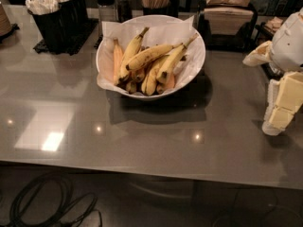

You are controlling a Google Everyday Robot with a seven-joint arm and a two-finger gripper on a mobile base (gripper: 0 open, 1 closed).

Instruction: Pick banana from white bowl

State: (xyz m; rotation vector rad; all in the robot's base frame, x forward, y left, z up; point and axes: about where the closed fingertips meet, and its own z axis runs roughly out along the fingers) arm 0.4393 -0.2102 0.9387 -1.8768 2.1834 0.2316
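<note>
Black cables lie nearest, at 7 o'clock, on the floor under the shiny grey surface. The wide white paper-lined bowl sits at 12 o'clock, and the plump yellow banana with the long thin stem lies on top of the pile at the bowl's 3 o'clock side. To pick it well, I think the cream-white gripper should come down from above and pinch its fat middle; it hangs well apart at 3 o'clock, holding nothing I can see, and it is wide open.

tool partly cut off at the right edge; lower bananas mostly buried in the white bowl
</note>
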